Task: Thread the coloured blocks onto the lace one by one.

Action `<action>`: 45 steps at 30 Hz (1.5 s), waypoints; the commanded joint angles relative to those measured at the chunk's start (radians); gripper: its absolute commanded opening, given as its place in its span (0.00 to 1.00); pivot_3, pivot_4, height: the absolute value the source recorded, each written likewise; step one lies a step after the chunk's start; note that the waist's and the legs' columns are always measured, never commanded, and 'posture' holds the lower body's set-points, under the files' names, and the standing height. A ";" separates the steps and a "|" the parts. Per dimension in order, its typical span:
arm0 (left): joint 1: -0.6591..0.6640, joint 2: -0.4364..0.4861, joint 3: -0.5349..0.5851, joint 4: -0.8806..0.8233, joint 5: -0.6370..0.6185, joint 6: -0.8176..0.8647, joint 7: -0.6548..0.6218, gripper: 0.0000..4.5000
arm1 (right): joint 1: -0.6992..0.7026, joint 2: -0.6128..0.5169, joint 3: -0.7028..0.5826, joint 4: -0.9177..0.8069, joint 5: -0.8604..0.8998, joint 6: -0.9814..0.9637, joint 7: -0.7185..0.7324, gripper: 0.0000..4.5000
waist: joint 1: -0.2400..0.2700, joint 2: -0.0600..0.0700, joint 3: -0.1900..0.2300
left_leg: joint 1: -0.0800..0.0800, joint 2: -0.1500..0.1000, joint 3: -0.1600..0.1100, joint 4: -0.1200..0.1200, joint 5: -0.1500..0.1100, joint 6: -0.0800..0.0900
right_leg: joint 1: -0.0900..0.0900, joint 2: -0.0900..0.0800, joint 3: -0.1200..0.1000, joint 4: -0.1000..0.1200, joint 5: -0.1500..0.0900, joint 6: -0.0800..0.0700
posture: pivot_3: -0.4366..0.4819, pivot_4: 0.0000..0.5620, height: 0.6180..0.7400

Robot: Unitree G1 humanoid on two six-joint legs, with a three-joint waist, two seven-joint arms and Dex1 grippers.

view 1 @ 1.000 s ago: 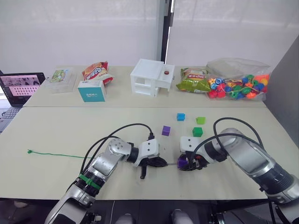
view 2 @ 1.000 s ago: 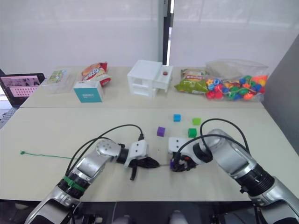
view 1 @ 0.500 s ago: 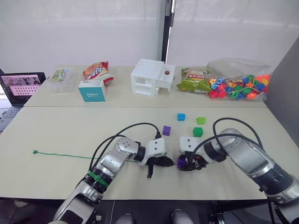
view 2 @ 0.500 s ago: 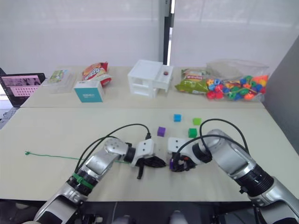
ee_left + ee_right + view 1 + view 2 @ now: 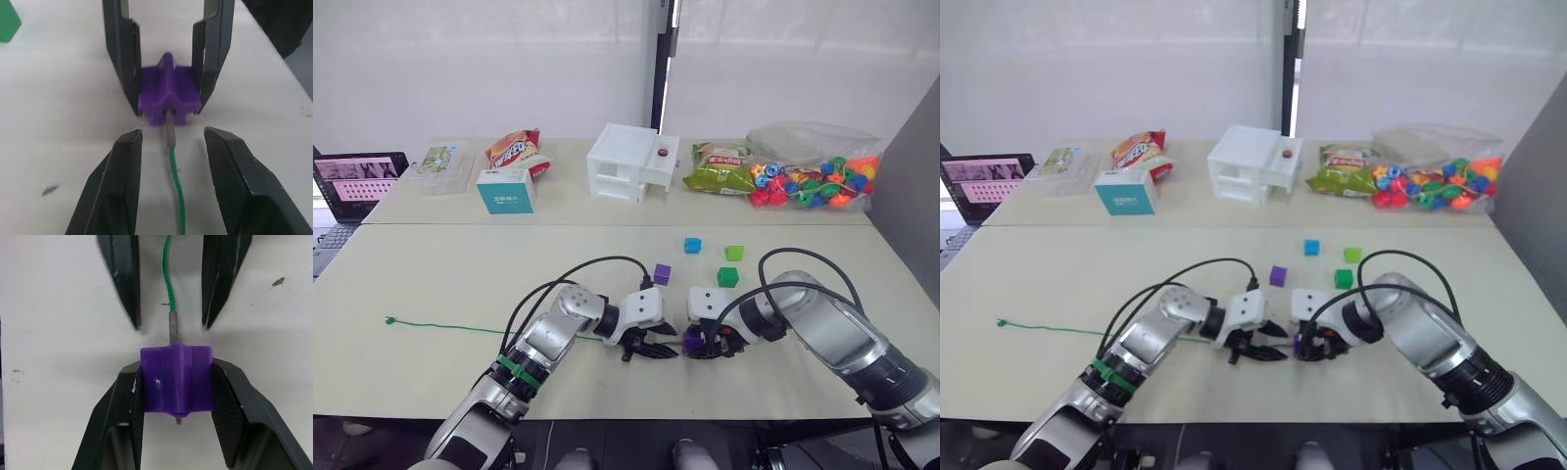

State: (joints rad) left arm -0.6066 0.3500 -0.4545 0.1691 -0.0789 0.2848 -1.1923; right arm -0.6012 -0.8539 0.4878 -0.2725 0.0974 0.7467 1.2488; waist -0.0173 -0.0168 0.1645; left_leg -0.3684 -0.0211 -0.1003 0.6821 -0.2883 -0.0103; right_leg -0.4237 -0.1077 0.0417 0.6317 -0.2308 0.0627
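Left eye view: both arms meet low at the middle of the pale surface (image 5: 460, 264). Right pincer (image 5: 697, 342) is clamped on a purple block (image 5: 694, 340). Left pincer (image 5: 658, 348) sits just beside it, fingers spread, nothing held. Green lace (image 5: 440, 325) runs from its knotted end at far left along the surface toward the left pincer. Loose blocks beyond the arms: second purple block (image 5: 661, 274), blue block (image 5: 692, 245), lime block (image 5: 734, 253), dark green block (image 5: 727, 277). Back of the surface: laptop (image 5: 357, 183), teal box (image 5: 505, 190), white box (image 5: 631, 162), snack packets, bag of bright beads (image 5: 813, 179).

Left wrist view: own fingers (image 5: 117, 191) apart either side of the lace (image 5: 177, 196), not touching it. Grey tip (image 5: 169, 133) enters the hole in the purple block, which is pinched between the other pincer's two fingers.

Right wrist view: purple block (image 5: 176, 379) held square between the fingers (image 5: 230, 416). Grey tip goes in on the far side and a short bit pokes out on the near side. Left pincer's fingers open beyond, flanking the lace.
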 commanded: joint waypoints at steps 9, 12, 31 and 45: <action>0.038 0.047 0.024 -0.074 -0.010 0.007 0.026 0.38 | 0.001 0.013 -0.001 -0.006 0.007 -0.012 0.003 0.31 | -0.001 0.000 0.000 | 0.000 0.000 0.000 0.000 0.000 0.000 | 0.000 0.000 0.000 0.000 0.000 0.000 | 0.48 0.27 1.00; 0.034 0.045 0.023 -0.068 -0.013 0.005 0.026 0.18 | 0.000 0.014 -0.001 -0.005 0.006 -0.013 0.003 0.31 | -0.001 0.000 0.000 | 0.000 0.000 0.000 0.000 0.000 0.000 | 0.000 0.000 0.000 0.000 0.000 0.000 | 0.48 0.27 1.00; -0.019 -0.062 -0.001 -0.022 0.000 0.013 0.043 0.00 | 0.013 0.017 -0.010 -0.025 0.010 -0.001 -0.018 0.31 | -0.001 0.000 0.000 | 0.000 0.000 0.000 0.000 0.000 0.000 | 0.000 0.000 0.000 0.000 0.000 0.000 | 0.48 0.27 1.00; 0.027 0.010 0.025 -0.116 -0.045 0.016 0.011 0.85 | 0.031 -0.014 -0.110 -0.061 0.062 0.046 -0.026 0.69 | 0.004 0.000 0.000 | 0.000 0.000 0.000 0.000 0.000 0.000 | 0.000 0.000 0.000 0.000 0.000 0.000 | 0.48 0.27 1.00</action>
State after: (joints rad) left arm -0.5813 0.3673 -0.4344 0.0929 -0.1074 0.3062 -1.1809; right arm -0.5666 -0.8472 0.4476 -0.2953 0.1354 0.7885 1.2270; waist -0.0134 -0.0168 0.1645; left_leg -0.3689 -0.0212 -0.1004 0.6823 -0.2883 -0.0103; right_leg -0.4238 -0.1079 0.0418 0.6315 -0.2307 0.0627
